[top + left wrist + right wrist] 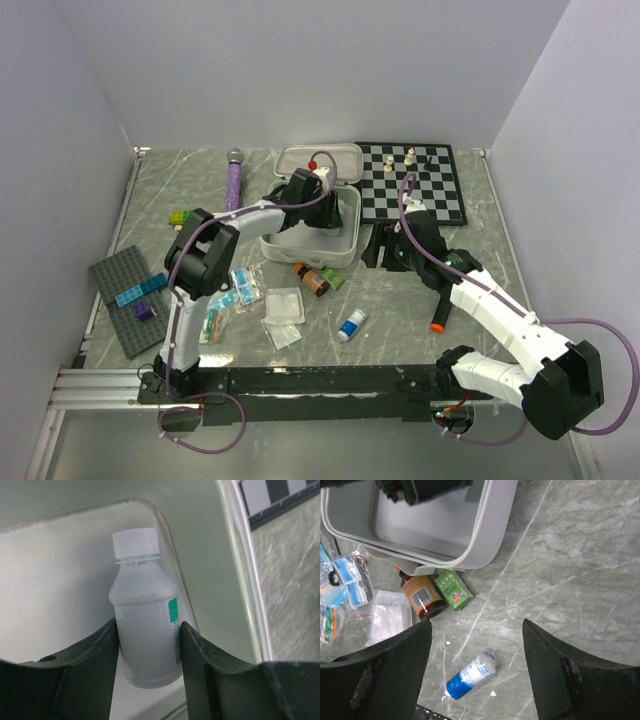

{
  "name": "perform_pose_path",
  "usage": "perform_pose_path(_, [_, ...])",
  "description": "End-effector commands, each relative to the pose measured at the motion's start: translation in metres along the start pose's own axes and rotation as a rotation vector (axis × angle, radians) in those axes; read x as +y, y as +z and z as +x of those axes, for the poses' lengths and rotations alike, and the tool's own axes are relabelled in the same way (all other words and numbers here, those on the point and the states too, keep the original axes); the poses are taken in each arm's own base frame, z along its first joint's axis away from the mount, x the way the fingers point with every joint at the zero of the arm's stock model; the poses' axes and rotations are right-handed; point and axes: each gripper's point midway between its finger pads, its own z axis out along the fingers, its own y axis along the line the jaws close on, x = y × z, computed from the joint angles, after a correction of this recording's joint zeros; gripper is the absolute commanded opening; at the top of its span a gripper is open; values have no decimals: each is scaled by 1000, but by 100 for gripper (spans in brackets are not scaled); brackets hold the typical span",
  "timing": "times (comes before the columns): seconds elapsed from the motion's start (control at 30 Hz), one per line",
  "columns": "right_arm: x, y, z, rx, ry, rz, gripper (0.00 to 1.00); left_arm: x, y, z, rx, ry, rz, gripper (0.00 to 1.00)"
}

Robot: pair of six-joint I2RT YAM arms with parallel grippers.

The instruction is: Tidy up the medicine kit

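At the far left lies a grey baseplate [120, 300] with blue and purple bricks on it, and green bricks [180, 217] sit just behind it. A purple microphone [233, 180] lies near the back. In front of the left arm, printed packets [244, 286] and clear sachets [284, 306] are scattered together. The kit [300, 250] sits open mid-table, its lid raised at the back, just beside the chessboard [435, 195]. The left gripper [149, 635] reaches into the kit's tray, and its fingers [95, 665] are closed on either side of a white bottle [142, 605] with a white cap. The bottle lies close to the tray's rounded corner. At the kit's near edge an amber bottle [422, 596] and a green box [453, 589] lie side by side, the box touching the kit's wall. A blue-and-white vial [470, 675] lies alone, nearer the arms. The right gripper [476, 625] hangs over bare table in front of the chessboard, spread wide with nothing between its fingers. A few chess pieces [410, 157] stand on the board's far rows. An orange-tipped marker [437, 320] lies beside the right arm.
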Motion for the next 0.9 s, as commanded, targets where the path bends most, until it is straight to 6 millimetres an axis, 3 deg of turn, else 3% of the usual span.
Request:
perform_pose_path(0.0, [-5,-3,7,5,7,14,79,-24,11,-41,-115,-22,99,41])
perform_pose_path(0.27, [-5,2,12,22,12,13,80,-34,23,-32,-98,-129,172,42])
perform_pose_path(0.47, [-3,4,12,26,12,5,80,-46,23,-25,-62,-187,241,50])
perform_pose_path(0.63, [-3,4,13,26,18,-1,80,-52,15,-31,-70,-171,260,63])
perform_pose_path(0.67, [-2,3,13,24,18,-4,80,-53,13,-31,-69,-168,259,78])
perform_pose_path(0.7, [-3,3,13,25,18,-2,80,-53,12,-33,-71,-166,255,83])
perform_pose_path(0.87, [-2,-2,10,11,21,-4,80,-53,-3,-39,-80,-147,225,98])
